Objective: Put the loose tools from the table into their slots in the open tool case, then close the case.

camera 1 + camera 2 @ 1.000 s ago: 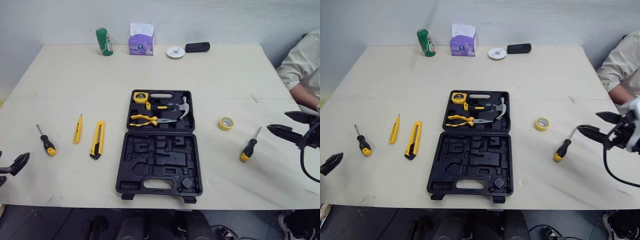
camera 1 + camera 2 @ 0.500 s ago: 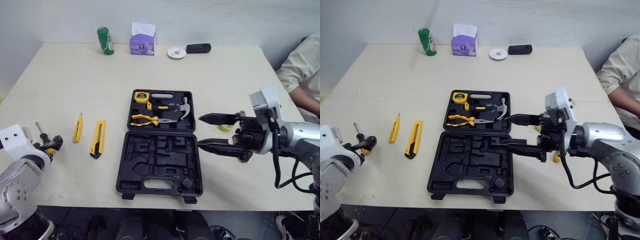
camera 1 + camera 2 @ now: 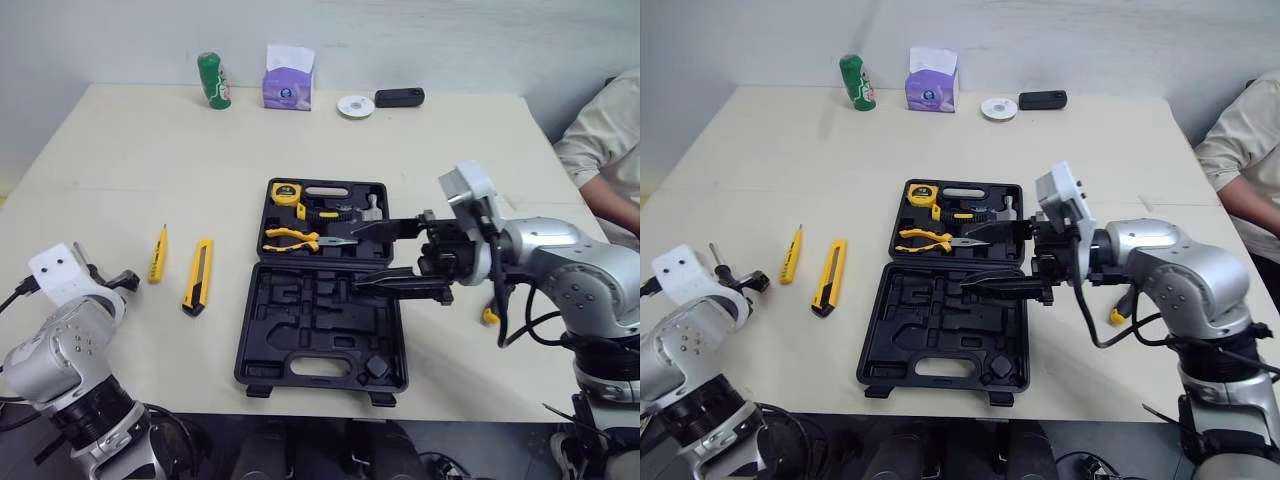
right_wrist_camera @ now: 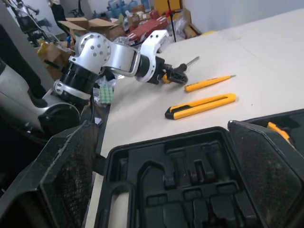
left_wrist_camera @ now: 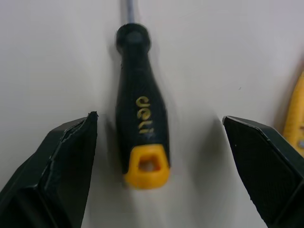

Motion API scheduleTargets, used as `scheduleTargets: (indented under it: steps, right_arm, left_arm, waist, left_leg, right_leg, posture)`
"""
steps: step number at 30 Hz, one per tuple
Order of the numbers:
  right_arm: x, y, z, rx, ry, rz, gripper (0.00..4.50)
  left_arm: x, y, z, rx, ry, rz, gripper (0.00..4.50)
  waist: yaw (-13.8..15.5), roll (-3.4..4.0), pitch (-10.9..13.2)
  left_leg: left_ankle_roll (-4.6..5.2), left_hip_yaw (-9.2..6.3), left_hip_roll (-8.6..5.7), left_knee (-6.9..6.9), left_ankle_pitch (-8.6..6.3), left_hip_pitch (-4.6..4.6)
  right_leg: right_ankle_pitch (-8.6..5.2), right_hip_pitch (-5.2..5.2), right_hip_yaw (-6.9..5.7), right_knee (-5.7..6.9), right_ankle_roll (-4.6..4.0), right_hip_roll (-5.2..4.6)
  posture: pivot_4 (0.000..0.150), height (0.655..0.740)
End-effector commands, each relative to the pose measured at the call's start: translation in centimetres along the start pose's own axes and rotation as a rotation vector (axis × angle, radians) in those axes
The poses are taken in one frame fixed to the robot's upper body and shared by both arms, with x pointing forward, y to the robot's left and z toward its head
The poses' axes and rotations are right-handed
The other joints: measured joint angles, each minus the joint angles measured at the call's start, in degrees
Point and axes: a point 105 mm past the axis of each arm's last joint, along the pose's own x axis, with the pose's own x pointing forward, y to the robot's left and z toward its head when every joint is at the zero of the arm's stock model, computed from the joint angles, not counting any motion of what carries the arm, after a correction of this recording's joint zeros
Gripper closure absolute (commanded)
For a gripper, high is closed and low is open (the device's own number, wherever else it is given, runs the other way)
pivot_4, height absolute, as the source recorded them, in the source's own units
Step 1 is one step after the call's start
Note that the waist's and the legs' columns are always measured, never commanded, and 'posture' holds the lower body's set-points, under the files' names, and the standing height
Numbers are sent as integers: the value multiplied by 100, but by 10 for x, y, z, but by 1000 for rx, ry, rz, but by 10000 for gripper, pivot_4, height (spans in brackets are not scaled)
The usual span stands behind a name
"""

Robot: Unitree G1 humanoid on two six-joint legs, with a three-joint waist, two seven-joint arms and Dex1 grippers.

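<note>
You have a pale beige table (image 3: 450, 160) against a plain light wall (image 3: 450, 40); beyond its left end the room is crowded with cardboard boxes (image 4: 95, 28). The open tool case (image 3: 300, 310) lies in the middle of the table, and its far half holds three tools: one tape measure (image 3: 284, 193), one pair of pliers (image 3: 290, 238) and one hammer (image 3: 372, 203). The near half has bare slots. Four loose tools lie on the table: two screwdrivers, one yellow knife (image 3: 196, 276) and one thin yellow tool (image 3: 157, 255) beside it. The left claw (image 5: 159, 118) is spread wide around the left screwdriver (image 5: 140, 109), and its fingers (image 5: 66, 156) do not touch the handle. The right claw (image 3: 354, 256) is also spread and hangs over the case, partly covering the hammer. The right screwdriver (image 3: 490, 317) is mostly hidden behind that arm. At the far edge stand one green can (image 3: 211, 81), one tissue box (image 3: 287, 85), one white disc (image 3: 355, 105) and one black device (image 3: 399, 97). A person's sleeve (image 3: 600, 130) shows at the right.
</note>
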Motion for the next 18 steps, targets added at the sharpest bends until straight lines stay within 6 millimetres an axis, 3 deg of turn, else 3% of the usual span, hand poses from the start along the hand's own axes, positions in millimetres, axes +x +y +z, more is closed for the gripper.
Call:
scheduleTargets:
  steps: [1, 8, 11, 18]
  right_arm:
    - [8, 9, 16, -103, -24, 52, 0]
    - [6, -11, 16, -195, -5, -61, 0]
    - [8, -25, 8, -292, 33, -141, 0]
    - [9, -20, 12, -271, -28, -117, 0]
  left_arm:
    - [4, 5, 4, -10, -26, 41, 5915]
    - [6, 10, -3, -4, -18, 53, 33597]
    - [7, 12, -5, -4, -19, 53, 33879]
    - [3, 28, 3, 34, -53, 65, 33879]
  waist:
    - [0, 0, 0]
    - [5, 0, 0]
    - [-3, 0, 0]
    - [-13, 1, 0]
  left_leg:
    - [1, 0, 0, 0, -1, 0]
    - [0, 1, 0, 4, -4, 0]
    - [-1, 2, 0, 4, -6, 2]
    - [-3, 5, 1, 3, -6, 5]
  right_leg:
    - [0, 0, 0, -1, 0, 0]
    - [0, 0, 0, -1, 1, -2]
    - [1, 1, 1, 1, 1, -2]
    - [0, 0, 2, 5, 1, -2]
  posture:
    - [1500, 7278]
    - [1500, 7278]
    - [1500, 7278]
    - [1500, 7278]
